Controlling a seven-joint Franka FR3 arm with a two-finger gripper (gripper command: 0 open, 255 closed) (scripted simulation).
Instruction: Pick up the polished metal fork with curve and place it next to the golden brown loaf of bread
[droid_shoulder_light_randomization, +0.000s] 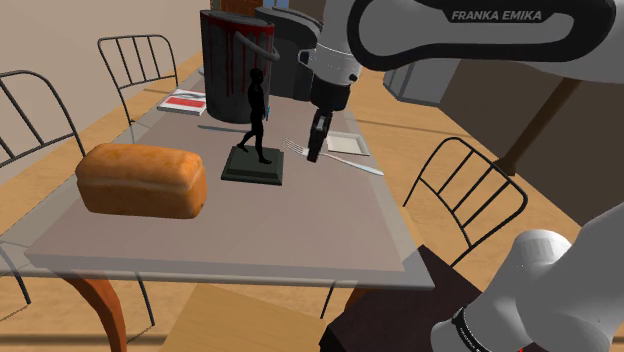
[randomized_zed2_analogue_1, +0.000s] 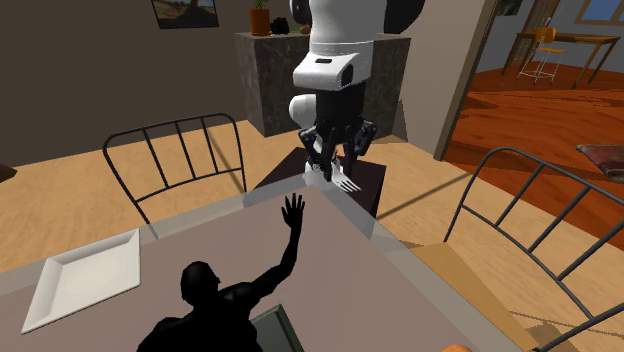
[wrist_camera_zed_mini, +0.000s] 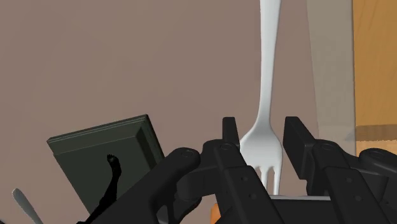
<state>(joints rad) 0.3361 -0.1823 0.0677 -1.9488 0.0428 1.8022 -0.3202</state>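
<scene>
1. Fork (wrist_camera_zed_mini: 267, 76): pale, glossy, slim. Held up above the table (droid_shoulder_light_randomization: 300, 225), away from a white plate (droid_shoulder_light_randomization: 347, 143).
2. Probably light, stiff and slick; is slim, so offers little for the pads to catch. Best taken across the narrow neck behind the tines.
3. Gripper (droid_shoulder_light_randomization: 316, 152): down over the tine end, fingers closed on either side of the fork's head, holding it.
4. Loaf (droid_shoulder_light_randomization: 140, 180): well apart toward the shoulder view's left, with a black statuette (droid_shoulder_light_randomization: 257, 140) between.
5. Writing: reads "FRANKA EMIKA" on the arm (droid_shoulder_light_randomization: 495, 15); nothing else legible.
</scene>
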